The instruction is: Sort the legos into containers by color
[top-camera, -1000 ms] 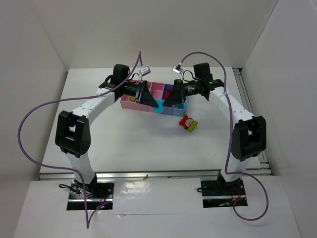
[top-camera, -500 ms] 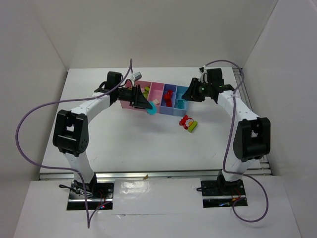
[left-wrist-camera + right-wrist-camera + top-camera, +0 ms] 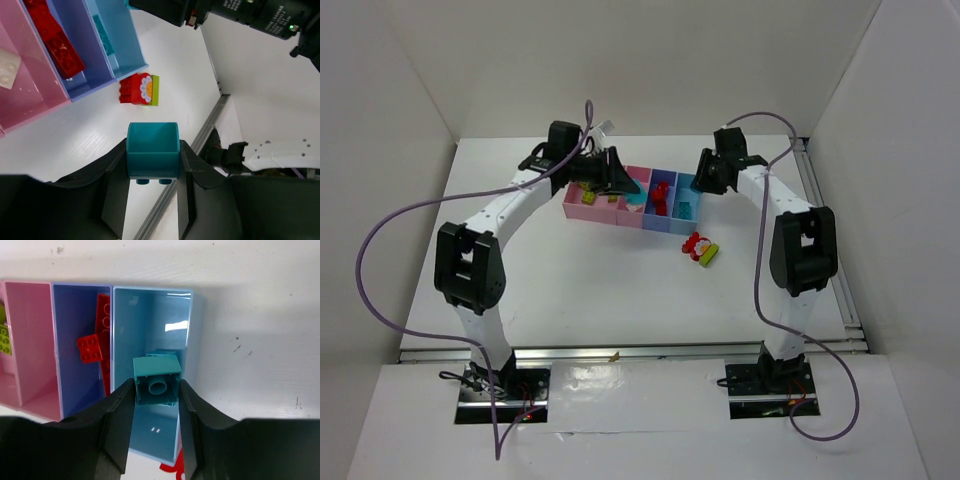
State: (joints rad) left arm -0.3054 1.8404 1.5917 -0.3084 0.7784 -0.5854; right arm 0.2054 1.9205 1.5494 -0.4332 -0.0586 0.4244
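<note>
Surface: white table (image 3: 570, 290) boxed in by white walls; the containers (image 3: 588, 212) sit toward its far side.
Left pincer (image 3: 152, 161): clamped on a held cyan brick (image 3: 152, 150), above the containers' pink end.
Pink bins (image 3: 27, 87): lime green bricks (image 3: 3, 337) in the outer one, a white brick (image 3: 7, 67) in the next.
Periwinkle bin (image 3: 75, 310): red bricks (image 3: 52, 32).
Light blue bin (image 3: 150, 315): one cyan brick (image 3: 103, 34) lying inside.
Right pincer (image 3: 156, 390): closed on a second cyan brick (image 3: 157, 375), right over that bin.
Progress: well along, I judge. You have both held bricks to drop, and the mixed clump (image 3: 700, 250) just in front of the containers' blue end to split.
</note>
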